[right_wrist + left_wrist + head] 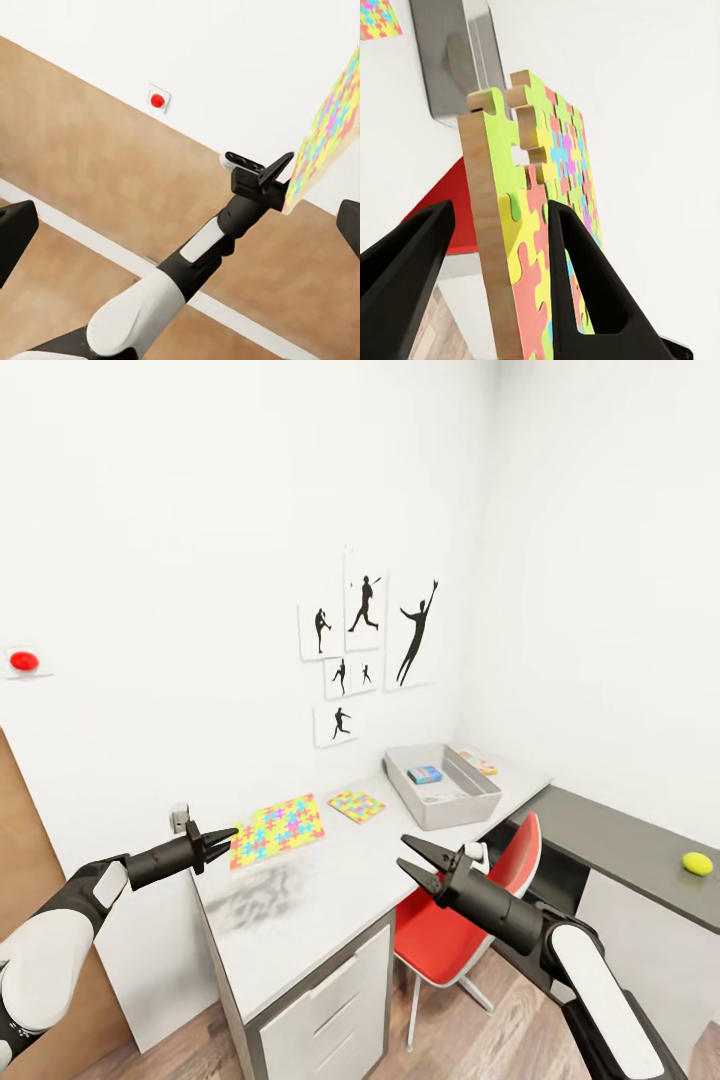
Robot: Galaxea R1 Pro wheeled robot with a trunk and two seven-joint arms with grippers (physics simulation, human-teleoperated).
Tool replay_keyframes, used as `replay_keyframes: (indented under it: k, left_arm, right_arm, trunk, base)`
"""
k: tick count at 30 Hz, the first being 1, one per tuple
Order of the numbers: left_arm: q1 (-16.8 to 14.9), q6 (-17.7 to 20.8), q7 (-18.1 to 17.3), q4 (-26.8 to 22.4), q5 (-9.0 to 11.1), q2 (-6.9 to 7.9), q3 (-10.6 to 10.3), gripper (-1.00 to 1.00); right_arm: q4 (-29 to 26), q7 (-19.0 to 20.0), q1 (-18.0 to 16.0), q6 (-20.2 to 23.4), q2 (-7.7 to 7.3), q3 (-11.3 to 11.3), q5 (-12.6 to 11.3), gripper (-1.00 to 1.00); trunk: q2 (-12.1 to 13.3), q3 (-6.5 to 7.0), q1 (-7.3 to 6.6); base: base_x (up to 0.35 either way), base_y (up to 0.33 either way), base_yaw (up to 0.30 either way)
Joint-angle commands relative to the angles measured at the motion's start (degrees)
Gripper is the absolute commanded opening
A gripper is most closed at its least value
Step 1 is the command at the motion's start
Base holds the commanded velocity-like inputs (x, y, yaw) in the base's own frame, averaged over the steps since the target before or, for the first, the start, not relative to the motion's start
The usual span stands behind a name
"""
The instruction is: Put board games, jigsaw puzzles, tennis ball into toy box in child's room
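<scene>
Large thin square jigsaw mat [277,828] of yellow, green, blue, pink and orange interlocking pieces, wooden-edged, caught by one edge between the two black fingers [585,285] of the left gripper [222,838], raised off the white table top [330,900] with a blurred shadow beneath. Fingers narrowly parted, closed onto the mat's edge, one to each face, ragged tabs jutting past the tips. Beyond the fingertips, a second, smaller multicoloured jigsaw mat [356,805] flat on the table. Further past that, grey lidless sloping-sided toy box [440,790] on the table corner, with a small blue game box [425,774] inside and another flat printed box [478,763] just behind its far rim. Small yellow-green tennis ball [697,863] well apart, on the other wing of the table. Right gripper [418,861] spread wide, nothing between its fingers, above a red chair [470,920] tucked beside the white drawers [325,1010]. Black silhouette posters [370,650] and a red wall button [23,660] on the white wall.
</scene>
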Motion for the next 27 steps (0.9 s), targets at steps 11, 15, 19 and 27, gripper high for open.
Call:
replay_keyframes:
  k: [11, 15, 19, 27]
  left_arm:
    - [-0.06, 0.42, -0.05, 0.02, 0.02, 0.00, 0.12, -1.00]
    - [-0.11, 0.42, -0.05, -0.01, 0.02, 0.04, 0.12, -1.00]
    - [-0.14, 0.42, -0.05, 0.02, 0.02, 0.08, 0.12, -1.00]
    - [-0.14, 0.42, -0.05, 0.00, -0.01, 0.05, 0.12, -1.00]
  right_arm:
    - [-0.57, -9.48, -0.05, -1.77, 2.04, 0.84, 0.89, 1.00]
    - [-0.60, -10.03, -0.05, -3.30, 3.26, 2.17, 1.44, 1.00]
    - [-0.55, -9.34, -0.05, -3.60, 2.99, 2.63, 1.86, 1.00]
    - [-0.54, -9.07, -0.05, -3.78, 2.97, 2.67, 1.97, 1.00]
  trunk:
    - [4.35, 1.88, -2.41]
    - [5.95, 2.60, -3.28]
    - [7.56, 3.32, -4.16]
    - [10.76, 4.75, -5.92]
  base:
    - [0.000, 0.000, 0.000]
    - [0.000, 0.000, 0.000]
    - [0.000, 0.000, 0.000]
    - [0.000, 0.000, 0.000]
